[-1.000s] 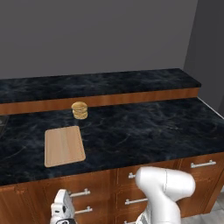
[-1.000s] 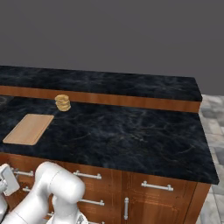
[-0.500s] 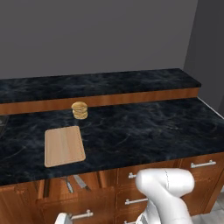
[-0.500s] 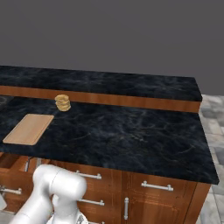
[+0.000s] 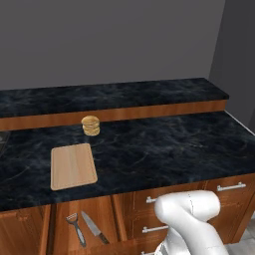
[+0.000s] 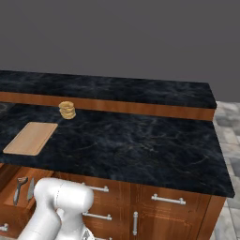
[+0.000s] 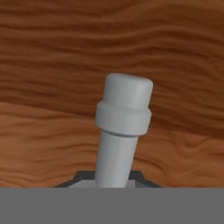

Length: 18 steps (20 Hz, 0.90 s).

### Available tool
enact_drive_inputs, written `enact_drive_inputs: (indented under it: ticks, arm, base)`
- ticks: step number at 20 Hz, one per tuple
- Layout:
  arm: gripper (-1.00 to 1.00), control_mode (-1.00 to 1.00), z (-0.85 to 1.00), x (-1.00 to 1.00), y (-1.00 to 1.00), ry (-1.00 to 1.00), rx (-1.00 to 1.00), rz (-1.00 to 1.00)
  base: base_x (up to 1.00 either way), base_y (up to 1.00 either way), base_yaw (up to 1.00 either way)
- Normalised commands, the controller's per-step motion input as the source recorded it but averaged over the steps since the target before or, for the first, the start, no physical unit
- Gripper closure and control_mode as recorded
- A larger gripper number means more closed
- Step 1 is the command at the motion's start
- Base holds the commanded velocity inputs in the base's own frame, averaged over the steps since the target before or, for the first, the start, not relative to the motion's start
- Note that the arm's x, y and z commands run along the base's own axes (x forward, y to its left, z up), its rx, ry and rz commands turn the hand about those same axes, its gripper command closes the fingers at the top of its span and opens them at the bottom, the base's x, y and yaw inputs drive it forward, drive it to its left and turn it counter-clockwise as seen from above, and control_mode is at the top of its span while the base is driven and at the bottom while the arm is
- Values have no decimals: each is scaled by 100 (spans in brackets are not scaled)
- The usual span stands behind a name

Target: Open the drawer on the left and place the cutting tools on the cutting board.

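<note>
Two cutting tools lie in the open drawer [image 5: 89, 219]: I see the peeler [image 5: 75, 228] at 9 o'clock of the knife [image 5: 93, 226], just beside it. My gripper [image 7: 114, 177] is clenched on the drawer's silver handle [image 7: 122, 127]. At 12 o'clock from the drawer, the cutting board [image 5: 72, 166] sits on the dark counter [image 5: 164, 149].

Open wooden drawer [image 5: 107, 219] holding 2 cutting tools, below the counter.
A grey peeler [image 5: 75, 227] and silver-bladed knife [image 5: 93, 226] lie side by side inside; the tan cutting board [image 5: 72, 166] lies flat above.
</note>
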Motion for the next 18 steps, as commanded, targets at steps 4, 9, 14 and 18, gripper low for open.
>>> enact_drive_inputs:
  ticks: [4, 9, 14, 18]
  arm:
    - [-100, -100, 0, -98, 5, 0, 3, 0]
    - [-100, -100, 31, -97, 13, 2, 3, -1]
    - [-100, -100, 67, -70, 25, 16, 1, -9]
    - [-100, -100, 88, -79, 3, 11, 10, -19]
  base:
    - [0, 0, 0]
    - [0, 0, 0]
    - [0, 0, 0]
    - [0, 0, 0]
